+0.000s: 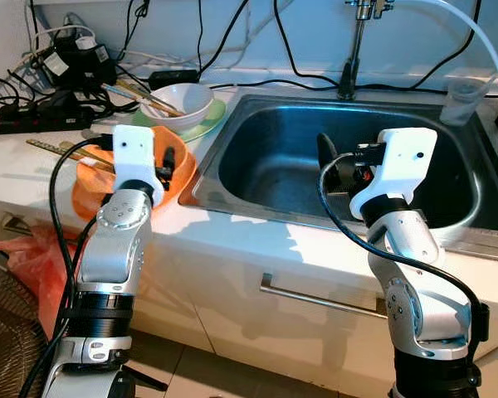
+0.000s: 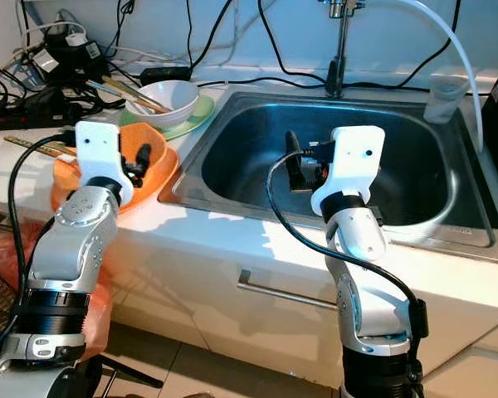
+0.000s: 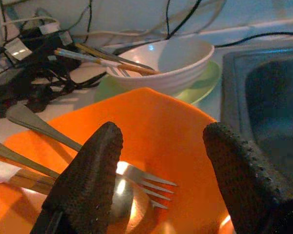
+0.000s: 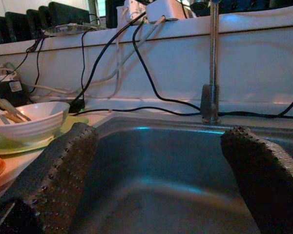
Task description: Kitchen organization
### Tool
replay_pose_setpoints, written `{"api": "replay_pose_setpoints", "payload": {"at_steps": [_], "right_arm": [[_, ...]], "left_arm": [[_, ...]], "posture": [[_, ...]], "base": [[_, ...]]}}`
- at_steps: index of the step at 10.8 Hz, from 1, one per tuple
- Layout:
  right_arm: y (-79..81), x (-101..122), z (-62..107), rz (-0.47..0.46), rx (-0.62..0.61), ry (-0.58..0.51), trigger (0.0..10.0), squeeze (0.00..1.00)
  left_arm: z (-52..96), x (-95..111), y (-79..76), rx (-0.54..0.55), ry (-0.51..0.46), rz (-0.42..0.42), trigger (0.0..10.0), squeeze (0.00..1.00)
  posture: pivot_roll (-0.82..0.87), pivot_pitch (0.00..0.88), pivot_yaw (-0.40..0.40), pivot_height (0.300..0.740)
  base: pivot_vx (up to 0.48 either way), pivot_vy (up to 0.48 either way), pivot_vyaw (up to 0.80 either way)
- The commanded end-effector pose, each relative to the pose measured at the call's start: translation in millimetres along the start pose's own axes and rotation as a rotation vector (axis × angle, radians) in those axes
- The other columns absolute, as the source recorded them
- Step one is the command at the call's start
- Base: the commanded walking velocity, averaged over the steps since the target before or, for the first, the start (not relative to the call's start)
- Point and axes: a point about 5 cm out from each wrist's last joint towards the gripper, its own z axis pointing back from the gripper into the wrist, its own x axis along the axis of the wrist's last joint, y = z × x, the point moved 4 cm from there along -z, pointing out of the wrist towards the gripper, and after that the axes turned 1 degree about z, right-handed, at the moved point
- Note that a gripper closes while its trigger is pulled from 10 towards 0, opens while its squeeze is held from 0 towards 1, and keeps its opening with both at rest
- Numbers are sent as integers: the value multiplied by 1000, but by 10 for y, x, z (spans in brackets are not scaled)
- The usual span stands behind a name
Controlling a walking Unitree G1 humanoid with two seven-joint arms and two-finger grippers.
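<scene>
Both silver arms rise from the near edge of the scene. Left gripper (image 3: 161,161) — fingers spread wide, holding nothing — hangs over the orange bowl (image 1: 91,192), which sits on the white counter (image 1: 17,170) at about 9 o'clock from the sink (image 1: 257,149). Inside this bowl a fork (image 3: 144,181) and the head of a spoon lie between the two fingertips (image 3: 95,170). At 12 o'clock from the orange bowl, a white bowl (image 1: 183,101) with chopsticks (image 1: 141,97) laid across it rests on a pale green plate (image 1: 206,123).

Right gripper (image 4: 156,170) — likewise wide apart and holding nothing — is poised above the steel basin, pointing toward the faucet (image 1: 353,50) at 12 o'clock on the sink rim. A clear plastic cup (image 1: 463,99) stands at the sink's 2 o'clock corner. Black cables and a power strip (image 1: 33,120) crowd the counter at 10 o'clock. A drawer handle (image 1: 315,297) shows on the cabinet front below.
</scene>
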Motion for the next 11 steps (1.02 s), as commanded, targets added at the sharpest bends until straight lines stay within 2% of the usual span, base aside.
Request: {"api": "replay_pose_setpoints", "payload": {"at_steps": [1, 3, 6, 11], "right_arm": [[53, -17, -13, 2, 20, 8, 10000, 0], [52, -16, -15, 11, 19, 5, 10000, 0], [51, -15, -17, 17, 17, 4, 10000, 0], [53, -22, -20, 22, 22, 9, 10000, 0]], "left_arm": [[3, 62, -21, -30, -7, -8, 10000, 0], [4, 79, -92, -69, 1, -20, 10000, 0], [-14, 8, -131, -70, 56, -15, 10000, 0], [-16, -192, -122, -93, 188, -88, 10000, 0]], "posture": [[-4, 0, 115, 740], [-5, 0, 117, 740], [-8, 0, 117, 740], [-4, 0, 115, 740]], "base": [[0, 0, 0], [0, 0, 0], [0, 0, 0], [0, 0, 0]]}}
